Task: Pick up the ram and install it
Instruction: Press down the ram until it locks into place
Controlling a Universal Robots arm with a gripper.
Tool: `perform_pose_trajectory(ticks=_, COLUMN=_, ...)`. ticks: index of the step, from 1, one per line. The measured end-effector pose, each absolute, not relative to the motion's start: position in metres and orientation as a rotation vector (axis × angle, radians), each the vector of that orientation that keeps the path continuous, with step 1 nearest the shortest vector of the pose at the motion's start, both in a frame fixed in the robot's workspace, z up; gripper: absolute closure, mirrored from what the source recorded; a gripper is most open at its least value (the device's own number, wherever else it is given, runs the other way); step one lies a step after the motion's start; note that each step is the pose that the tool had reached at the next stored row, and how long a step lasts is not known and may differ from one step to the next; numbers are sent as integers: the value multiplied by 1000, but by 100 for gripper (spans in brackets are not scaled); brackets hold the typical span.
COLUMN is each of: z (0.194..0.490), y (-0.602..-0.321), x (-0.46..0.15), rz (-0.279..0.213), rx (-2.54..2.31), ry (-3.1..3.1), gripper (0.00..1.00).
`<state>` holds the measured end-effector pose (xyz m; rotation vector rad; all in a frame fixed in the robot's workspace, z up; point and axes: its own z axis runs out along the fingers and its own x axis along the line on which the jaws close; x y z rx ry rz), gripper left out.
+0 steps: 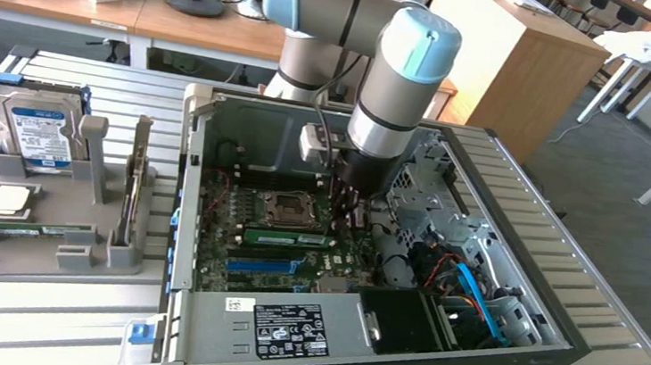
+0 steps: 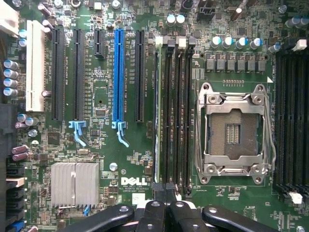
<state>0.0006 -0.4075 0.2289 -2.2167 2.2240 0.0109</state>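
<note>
The arm reaches down into the open computer case (image 1: 508, 281), which lies on its side on a slatted metal table (image 1: 631, 355). The gripper (image 2: 166, 205) hangs low over the motherboard (image 2: 104, 145), directly above the bank of black memory slots (image 2: 176, 111) beside the empty processor socket (image 2: 234, 128). Its black fingers (image 2: 154, 212) are clenched together.

The ram (image 2: 157, 111) appears to stand edge-on in the slot nearest the expansion slots, showing as a thin green strip along the slot's length; from the wrist view its seating cannot be confirmed. The fingertips sit at one end of this strip, and whether they touch it I cannot tell.

A blue expansion slot (image 2: 118, 72) lies parallel to the memory bank, with a finned heatsink (image 2: 75, 183) nearby.

At the exterior view's left, a grey holder (image 1: 45, 236) on the table carries a hard drive (image 1: 38, 128) standing upright and a square processor chip (image 1: 4, 199).
</note>
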Motion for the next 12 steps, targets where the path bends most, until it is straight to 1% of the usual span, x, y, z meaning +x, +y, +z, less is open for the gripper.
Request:
perform_pose_trajectory(ticks=6, z=239, y=-408, x=1, rz=11, rx=-2217, ry=2224, gripper=90)
perform_pose_trajectory(ticks=12, z=243, y=-408, x=1, rz=11, rx=-2217, ry=2224, gripper=90)
